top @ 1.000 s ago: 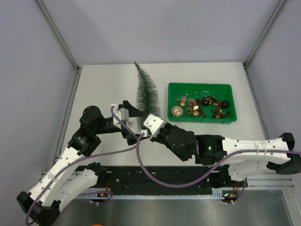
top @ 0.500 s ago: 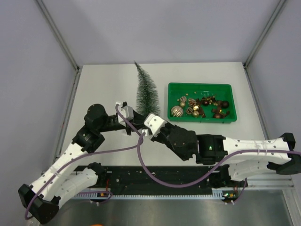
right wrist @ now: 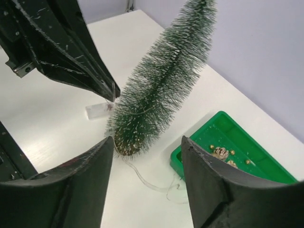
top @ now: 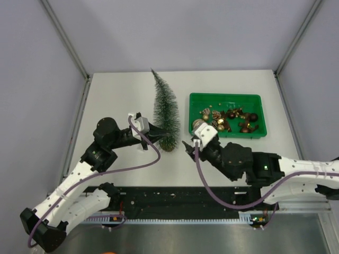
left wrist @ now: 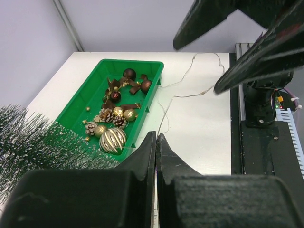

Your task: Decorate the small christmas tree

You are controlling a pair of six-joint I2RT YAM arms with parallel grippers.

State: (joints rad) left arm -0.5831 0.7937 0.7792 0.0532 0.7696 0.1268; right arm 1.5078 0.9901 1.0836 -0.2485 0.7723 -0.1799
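Light, bristly and probably tippy, the small christmas tree (top: 165,111) sits mid-frame, left of the green tray (top: 225,96), best steadied low at its base, and the left gripper (top: 163,136) is pinched shut higher up beside the branches, its hold unclear, while the right gripper (top: 187,145) gapes empty.

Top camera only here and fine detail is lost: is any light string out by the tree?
Observer: Yes. The right wrist view shows a thin wire trailing from the base of the small christmas tree.
Operator: Has the left arm got it?
Observer: The left gripper is shut, fingers pressed together. I cannot tell whether the wire is pinched.
Operator: And the right?
Observer: The right gripper is open, with nothing between its fingers.
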